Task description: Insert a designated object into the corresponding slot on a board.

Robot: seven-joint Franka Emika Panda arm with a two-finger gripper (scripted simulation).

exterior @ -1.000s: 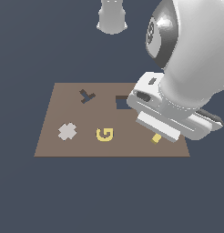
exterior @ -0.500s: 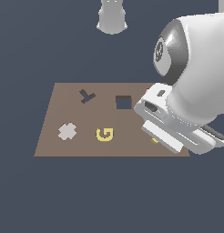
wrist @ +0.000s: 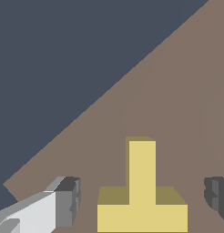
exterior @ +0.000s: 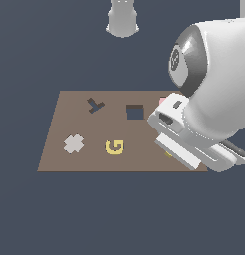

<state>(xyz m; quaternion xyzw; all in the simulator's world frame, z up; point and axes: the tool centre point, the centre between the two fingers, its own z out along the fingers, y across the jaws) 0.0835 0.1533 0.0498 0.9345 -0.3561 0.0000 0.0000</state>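
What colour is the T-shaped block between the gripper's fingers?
Yellow T-shaped block; clearest in the wrist view.

A simulated test scene is being shown: flat untextured shading is being rendered everywhere, a brown board [exterior: 84, 159] is lying on featureless dark-blue ground.

A yellow T-shaped block [wrist: 142, 191] and yellow G-shaped block [exterior: 114, 147] lie on the plain brown board [exterior: 84, 127], with a whitish cross piece [exterior: 73, 144], dark T-shaped cutout [exterior: 94, 105] and dark grey surface [exterior: 45, 50].
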